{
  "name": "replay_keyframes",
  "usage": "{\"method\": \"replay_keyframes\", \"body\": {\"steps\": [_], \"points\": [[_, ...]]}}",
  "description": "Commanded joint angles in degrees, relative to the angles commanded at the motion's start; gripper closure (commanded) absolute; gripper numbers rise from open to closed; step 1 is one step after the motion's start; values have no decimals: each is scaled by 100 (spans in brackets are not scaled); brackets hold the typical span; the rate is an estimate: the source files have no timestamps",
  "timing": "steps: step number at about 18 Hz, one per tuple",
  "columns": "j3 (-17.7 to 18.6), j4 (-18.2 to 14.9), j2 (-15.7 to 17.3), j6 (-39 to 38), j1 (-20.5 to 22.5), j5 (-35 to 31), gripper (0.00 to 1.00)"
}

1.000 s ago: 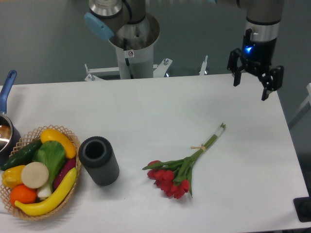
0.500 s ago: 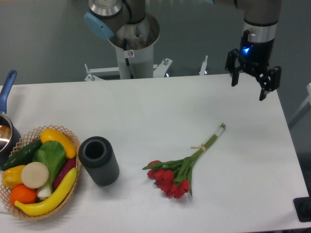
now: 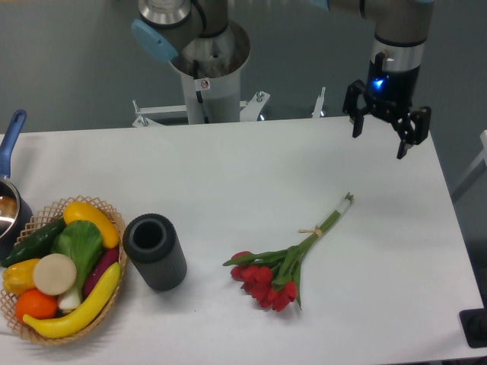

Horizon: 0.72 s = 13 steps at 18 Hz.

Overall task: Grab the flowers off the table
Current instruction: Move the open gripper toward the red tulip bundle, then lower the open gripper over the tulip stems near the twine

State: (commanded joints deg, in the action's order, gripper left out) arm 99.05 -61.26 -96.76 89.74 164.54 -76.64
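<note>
Nothing of the pick-up is done yet, as far as the picture shows. The flowers (image 3: 285, 255) lie flat on the white tabletop (image 3: 228, 175), untouched, and the claw (image 3: 378, 140) hangs in the air above the tabletop's far right part with its two fingers spread apart and nothing between them. What is left, by my judgement, is the whole of it: the approach, the descent, the closing on the stems and the lift.

The bunch lies at about 7 o'clock from the claw and well apart from it. Its red heads point toward 7 o'clock, at the near end, while the cut stem ends point toward 1 o'clock, so the stem tips are the part nearest the claw. A pale band ties the stems around their middle.

The dark cylinder (image 3: 155, 252) and the basket of produce (image 3: 59, 269) sit far off toward 9 o'clock from the flowers, clear of any likely approach path.
</note>
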Motion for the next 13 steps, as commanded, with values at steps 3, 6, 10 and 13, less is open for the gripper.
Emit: {"method": "replay_keyframes", "body": {"steps": [3, 6, 10, 13], "points": [[0, 0, -255, -517, -307, 0, 0], [9, 192, -475, -1001, -545, -9, 0], [96, 711, -686, -1169, -765, -9, 0], [114, 756, -957, -1380, -941, -9, 0]]}}
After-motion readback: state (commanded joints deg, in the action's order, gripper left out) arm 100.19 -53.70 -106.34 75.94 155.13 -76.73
